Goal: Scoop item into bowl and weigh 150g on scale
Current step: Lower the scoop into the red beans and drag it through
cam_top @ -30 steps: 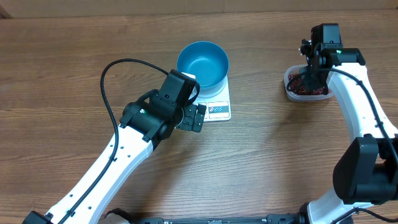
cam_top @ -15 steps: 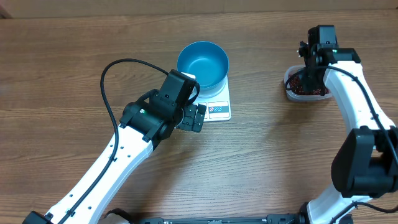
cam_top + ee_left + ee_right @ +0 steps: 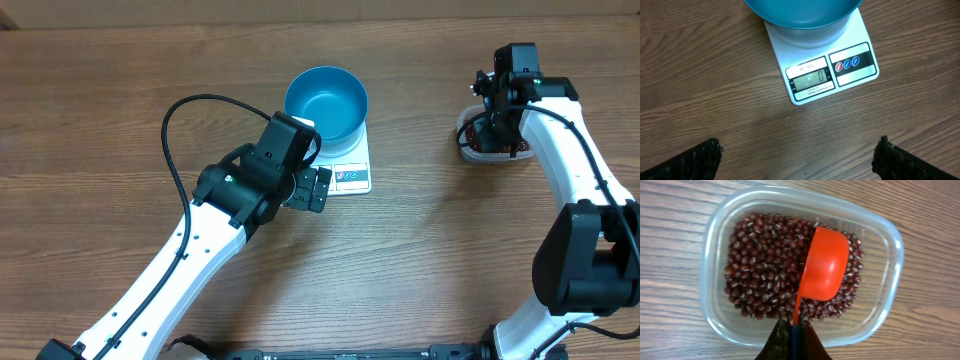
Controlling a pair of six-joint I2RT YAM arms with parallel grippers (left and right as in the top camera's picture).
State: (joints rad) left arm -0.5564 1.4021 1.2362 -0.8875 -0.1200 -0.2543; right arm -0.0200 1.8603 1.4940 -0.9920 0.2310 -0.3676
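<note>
The worktop (image 3: 450, 260) carries the scale (image 3: 830, 75) at far centre, its display reading zero. The blue bowl (image 3: 326, 100) sits on it, empty. The left pincer (image 3: 800, 160) hangs just near of the scale, spread wide and holding nothing.

At far right stands a clear tub (image 3: 892, 255). Over it the right pincer (image 3: 792, 335) is clamped tight on the handle end of a red scoop (image 3: 826, 265), whose cup rests on the beans (image 3: 760, 265) at the tub's right side. No beans show on the cup.

All the beans lie in the tub as a loose, shallow layer. They look small, hard and smooth, so they will likely roll and scatter; pinching them is hopeless. The scoop is the way to take them. It seems light and stiff, and a grip at the handle end leaves the cup far out, so any tilt may spill the load.
</note>
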